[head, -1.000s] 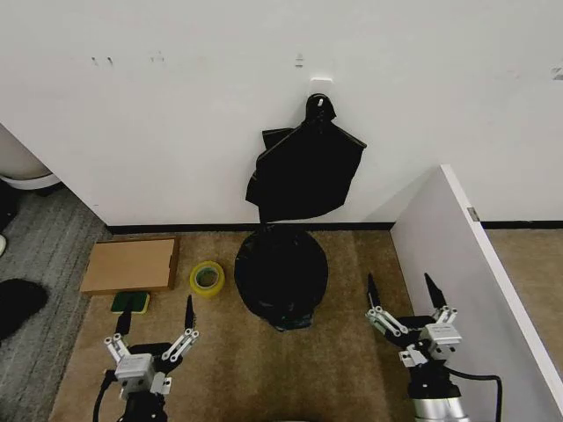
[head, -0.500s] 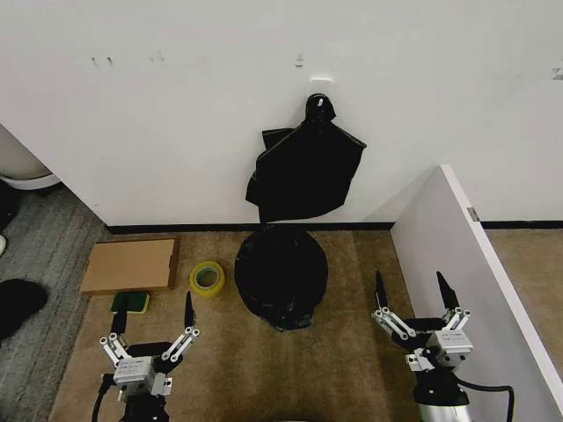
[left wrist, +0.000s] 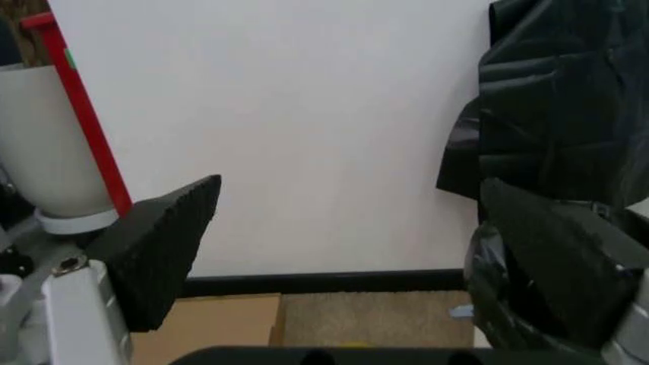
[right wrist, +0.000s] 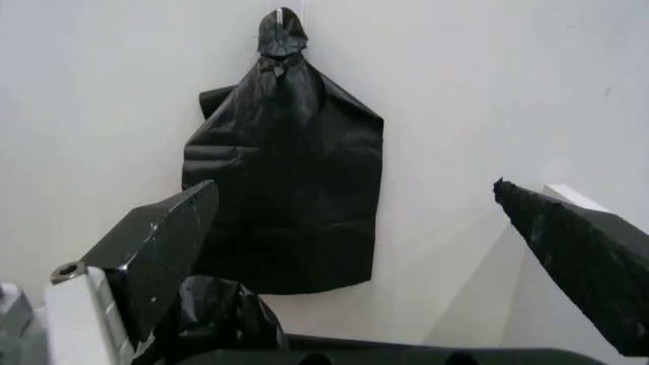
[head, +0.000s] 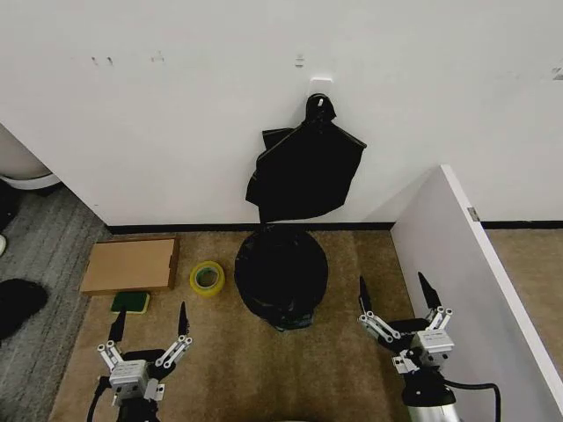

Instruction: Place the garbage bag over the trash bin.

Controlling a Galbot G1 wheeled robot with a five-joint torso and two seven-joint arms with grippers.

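The garbage bag [head: 281, 274], glossy wrinkled black film, lies draped over the trash bin on the brown floor by the wall. The bin itself is hidden under it. The bag's shiny folds also show in the left wrist view [left wrist: 485, 293] and in the right wrist view [right wrist: 218, 312]. My left gripper [head: 149, 318] hangs open low at the left, well short of the bag, with nothing between its fingers [left wrist: 167, 236]. At the right of the bag and a little nearer to me, my right gripper [head: 393, 294] also stands open and holds nothing.
A flat black bundle [head: 306, 171] hangs from a wall hook above the bin. A cardboard piece [head: 130, 265], a yellow tape roll [head: 207, 278] and a green pad [head: 130, 302] lie to the left. A white partition [head: 457, 264] closes off the right side.
My right gripper swung out to the right, then came back left toward the covered bin. My left gripper drew back a little toward me. The bag has not moved.
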